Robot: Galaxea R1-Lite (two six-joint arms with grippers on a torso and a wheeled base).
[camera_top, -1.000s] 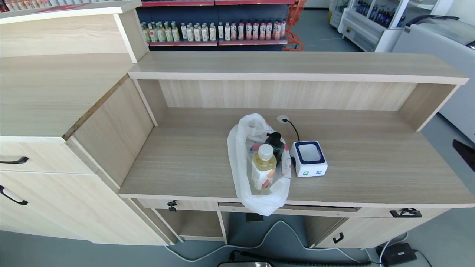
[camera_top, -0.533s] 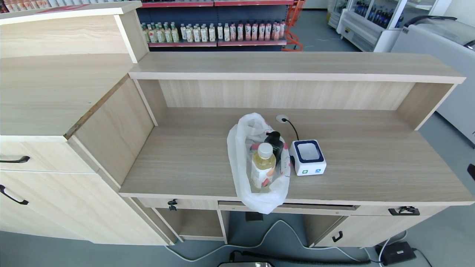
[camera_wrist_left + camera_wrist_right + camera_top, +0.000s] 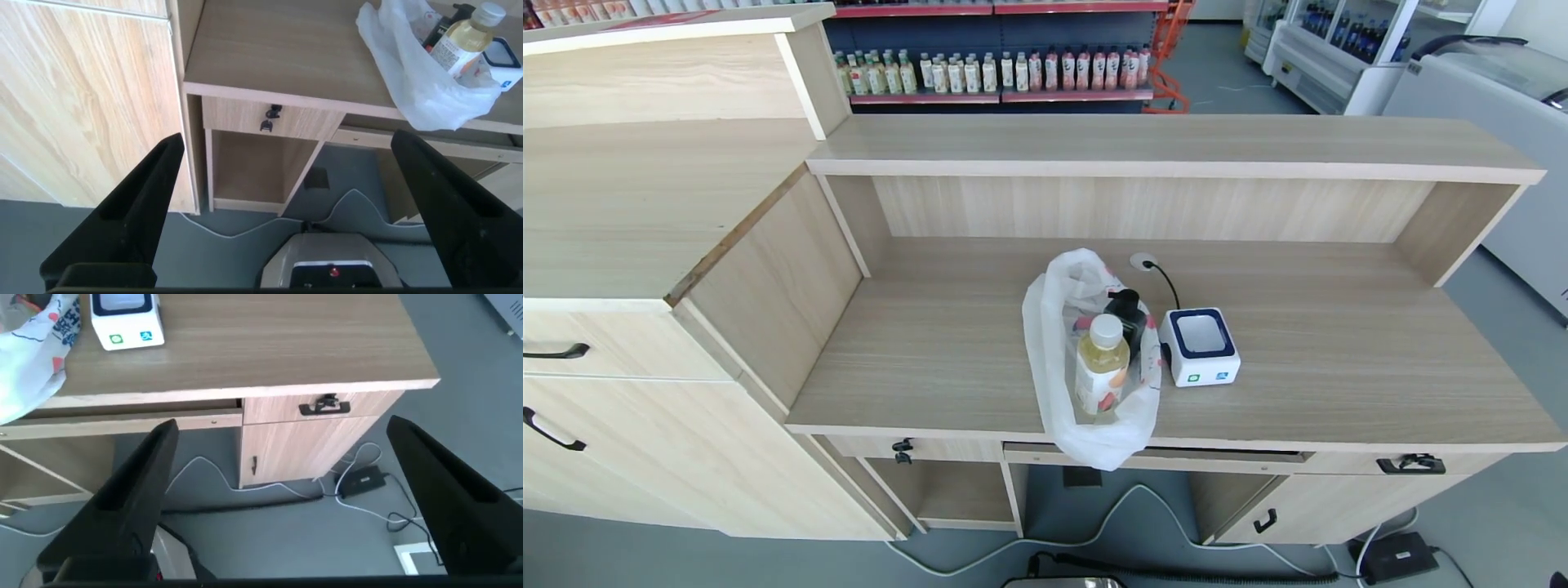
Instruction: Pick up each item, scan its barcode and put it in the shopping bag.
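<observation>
We start on the left, where our left gripper [image 3: 286,139] hangs below and in front of the counter [image 3: 1339,359], its two black fingers [image 3: 122,220] spread wide apart with nothing between them. Beneath it lies the grey floor, and a key sits in a drawer lock [image 3: 269,117] under the counter edge.

Near the middle of the counter we see the white plastic shopping bag [image 3: 1049,359], its lower end drooping over the front edge. Inside it stands a pale yellow bottle [image 3: 1103,367] with a white cap, and a dark bottle [image 3: 1128,314] sits just behind it.

Just beside the bag on its right sits the white scanner [image 3: 1199,347], with a black cable [image 3: 1168,282] running back from it.

On the right, our right gripper [image 3: 282,423] hangs low off the counter's front, its fingers also wide apart and holding nothing.
</observation>
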